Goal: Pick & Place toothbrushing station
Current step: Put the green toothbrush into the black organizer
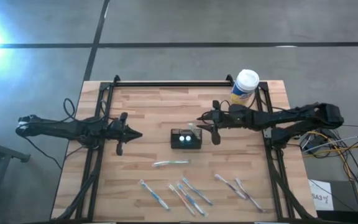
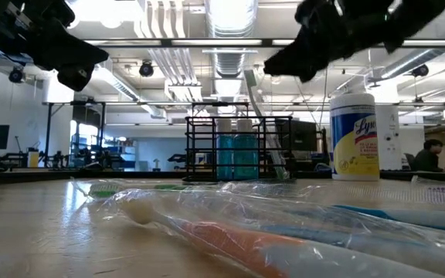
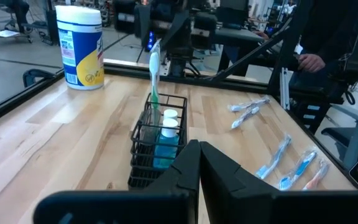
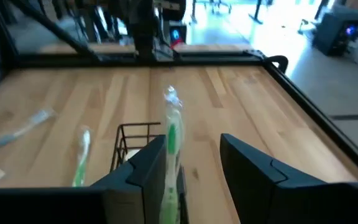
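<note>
The black mesh caddy (image 1: 186, 139) stands upright on the table's middle, and also shows in the left wrist view (image 3: 157, 146). It holds blue white-capped bottles (image 3: 166, 134) and a wrapped green toothbrush (image 3: 154, 68), which stands upright in it and sticks out above the rim. My right gripper (image 1: 201, 119) hovers open just above the caddy's far right corner, the toothbrush's top (image 4: 171, 134) just off the tip of one finger. My left gripper (image 1: 138, 134) is shut and empty, left of the caddy and above the table. My right gripper's fingers come level from the table's right, and one finger (image 4: 149, 163) stands right beside the toothbrush's upper part (image 4: 173, 146). Whether it touches the toothbrush, I cannot tell. The toothbrush stands upright, its lower end in the caddy.
A white-capped, yellow-labelled canister (image 1: 245, 86) stands at the far right. One wrapped toothbrush (image 1: 171, 163) lies near the caddy, and several more (image 1: 188, 194) lie along the near edge. Black frame rails (image 1: 185, 83) run along the table's far and side edges. A person's hand (image 3: 309, 61) shows beyond the table.
</note>
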You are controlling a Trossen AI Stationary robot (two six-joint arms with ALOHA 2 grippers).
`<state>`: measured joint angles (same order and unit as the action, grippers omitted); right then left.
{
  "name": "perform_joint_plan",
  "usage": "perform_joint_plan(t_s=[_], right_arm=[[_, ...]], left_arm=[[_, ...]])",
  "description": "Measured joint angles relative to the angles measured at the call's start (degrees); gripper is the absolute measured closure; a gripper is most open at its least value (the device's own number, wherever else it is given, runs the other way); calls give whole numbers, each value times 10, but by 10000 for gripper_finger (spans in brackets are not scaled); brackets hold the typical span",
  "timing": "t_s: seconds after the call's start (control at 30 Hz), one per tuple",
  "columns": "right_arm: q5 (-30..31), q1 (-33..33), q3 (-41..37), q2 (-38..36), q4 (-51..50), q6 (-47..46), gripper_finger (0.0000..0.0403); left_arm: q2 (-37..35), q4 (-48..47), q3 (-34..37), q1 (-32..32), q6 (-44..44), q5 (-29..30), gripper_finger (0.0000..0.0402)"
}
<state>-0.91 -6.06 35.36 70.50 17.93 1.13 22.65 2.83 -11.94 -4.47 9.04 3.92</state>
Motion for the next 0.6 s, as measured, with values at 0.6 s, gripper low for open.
perform_joint_plan(t_s=[0.6], right_arm=[[14,117,139,-8,-156,12,276]], left_arm=[[0,0,0,0,16,-3,390]])
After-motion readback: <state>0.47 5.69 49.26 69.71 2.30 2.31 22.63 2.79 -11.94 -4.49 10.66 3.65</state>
